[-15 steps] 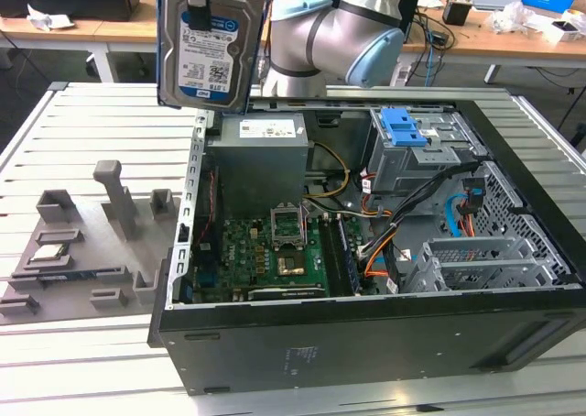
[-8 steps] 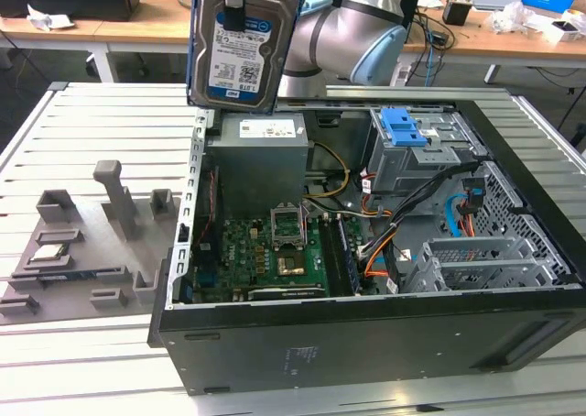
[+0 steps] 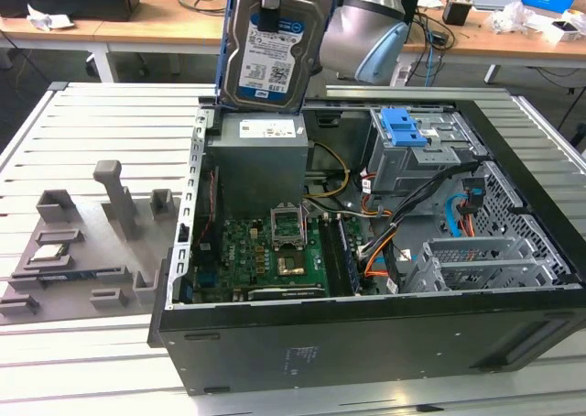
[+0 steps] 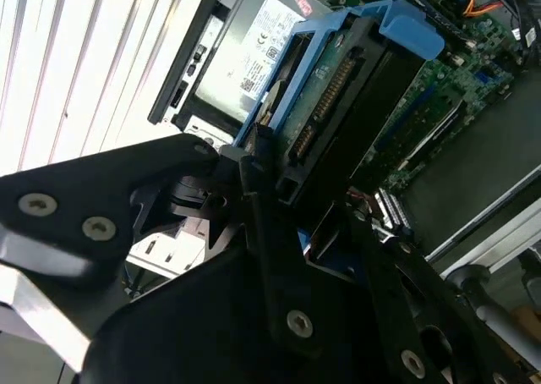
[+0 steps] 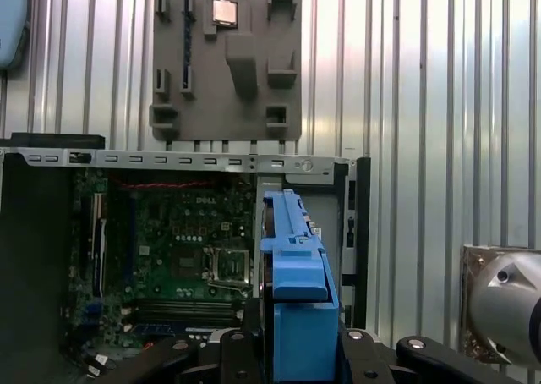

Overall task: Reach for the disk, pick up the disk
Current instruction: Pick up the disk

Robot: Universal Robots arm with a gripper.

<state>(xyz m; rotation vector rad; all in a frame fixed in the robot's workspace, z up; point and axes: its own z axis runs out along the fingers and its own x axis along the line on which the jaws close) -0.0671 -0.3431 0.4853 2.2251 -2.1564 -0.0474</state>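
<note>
Jaws are closed on the disk [image 3: 275, 54] and gripping it at its top end. In the exterior view a black jaw lies over the upper part of the label face, w/ the arm [image 3: 366, 31] just behind.

The disk hangs roughly upright in the air, clear of the open PC case [image 3: 366, 343] and directly above the grey power supply [image 3: 256, 159]. It touches nothing but the jaws. The white-and-blue label faces the exterior cam, and blue side rails run along the edges.

In the second wrist view I see the disk [image 4: 338, 88] edge-on, connector side showing, clamped between the black jaws, w/ the power supply label behind it. In the first wrist view the blue rail of the disk [image 5: 296, 316] sits between the jaws, and the motherboard [image 5: 186, 249] is in the case below.

The case rests on the slatted table [image 3: 92, 123]. A grey parts fixture [image 3: 82, 242] lies on the table beside the case, on the exterior view's left. A blue latch w/ its cage [image 3: 403, 127] sits inside the case, well apart from the disk.
</note>
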